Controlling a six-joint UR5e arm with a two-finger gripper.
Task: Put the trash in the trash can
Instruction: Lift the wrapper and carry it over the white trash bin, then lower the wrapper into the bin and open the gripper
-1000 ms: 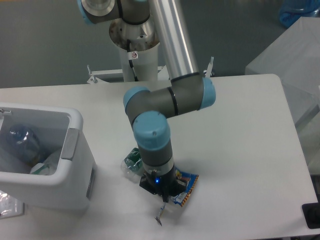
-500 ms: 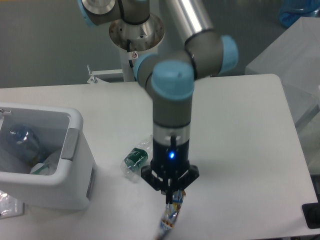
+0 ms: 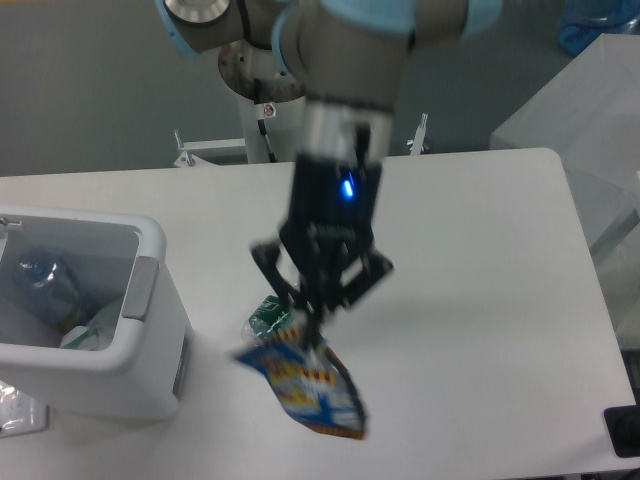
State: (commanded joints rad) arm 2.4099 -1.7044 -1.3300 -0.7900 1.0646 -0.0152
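My gripper (image 3: 312, 322) hangs well above the table near its middle, shut on the top edge of the blue foil snack bag (image 3: 305, 385), which dangles below it with its yellow-red print showing. The clear bottle with a green label (image 3: 265, 317) lies on the table just left of and behind the bag, partly hidden by it. The white trash can (image 3: 150, 300) stands at the left edge of the table, open on top, with a clear bottle and other litter inside. The bag is to the right of the can, apart from it.
The arm's base (image 3: 265, 110) rises at the back of the table. A clear plastic scrap (image 3: 18, 412) lies at the front left beside the can. A grey box (image 3: 590, 130) stands off the table's right side.
The gripper has risen from the table with the snack bag, lifting it clear of the surface and drifting slightly left. The bottle has stayed where it lay.
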